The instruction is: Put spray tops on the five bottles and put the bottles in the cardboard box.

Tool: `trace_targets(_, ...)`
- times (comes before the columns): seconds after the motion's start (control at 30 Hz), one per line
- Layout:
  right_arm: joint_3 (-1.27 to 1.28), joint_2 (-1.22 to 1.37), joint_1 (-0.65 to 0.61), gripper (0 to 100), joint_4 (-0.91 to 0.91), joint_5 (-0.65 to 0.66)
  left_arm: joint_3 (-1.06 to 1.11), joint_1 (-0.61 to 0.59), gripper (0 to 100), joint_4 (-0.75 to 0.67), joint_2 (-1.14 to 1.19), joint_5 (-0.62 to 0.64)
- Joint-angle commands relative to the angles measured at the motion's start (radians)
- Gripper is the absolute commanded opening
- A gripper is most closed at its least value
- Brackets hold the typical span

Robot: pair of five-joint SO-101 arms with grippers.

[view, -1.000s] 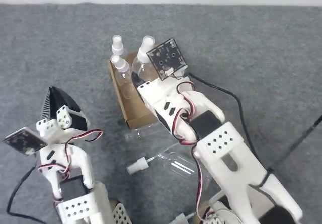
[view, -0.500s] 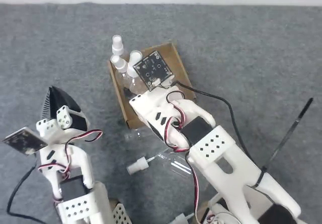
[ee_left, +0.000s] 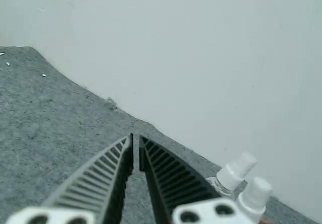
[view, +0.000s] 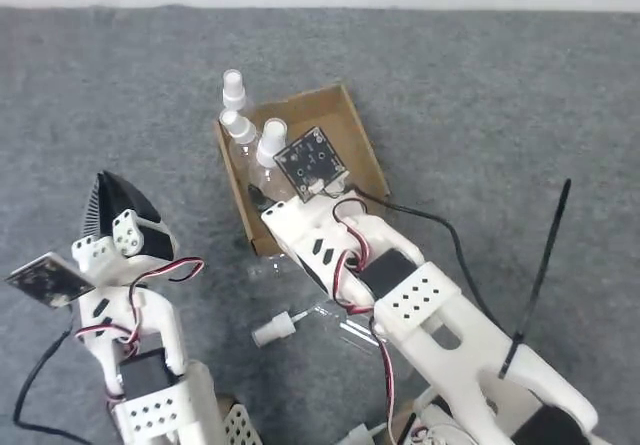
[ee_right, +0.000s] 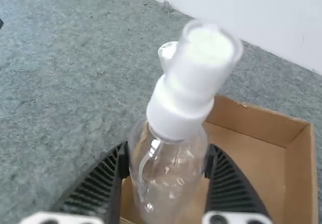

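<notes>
Spray-topped bottle (ee_right: 168, 168) between right fingers (ee_right: 106, 179) over cardboard box (ee_right: 282, 153)

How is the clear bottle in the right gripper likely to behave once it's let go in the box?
Probably light: the bottle looks clear and empty. Its smooth round wall may slip or twist in the right gripper. Tall and narrow under its spray top, it could tip over in the cardboard box.

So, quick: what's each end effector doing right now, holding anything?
Left end effector: shut, holding nothing.
Right end effector: shut on a bottle, at the box.
</notes>
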Motion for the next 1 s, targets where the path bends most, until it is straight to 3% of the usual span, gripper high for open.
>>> trace_targets(0.0, 0.02, -0.01, -0.008, 10.1, -0.087, -0.005, -0.012, 0.0, 1, -0.002, -0.014, -0.008)
trace_targets(0.5, 0.055, 0.248, -0.067, 10.1, -0.321, -0.003, -0.012, 0.0, 1, 0.0, -0.014, -0.008)
trace_targets(0.97, 0.064, 0.286, -0.061, 10.2, -0.325, -0.003, -0.012, 0.0, 1, 0.0, -0.014, -0.009)
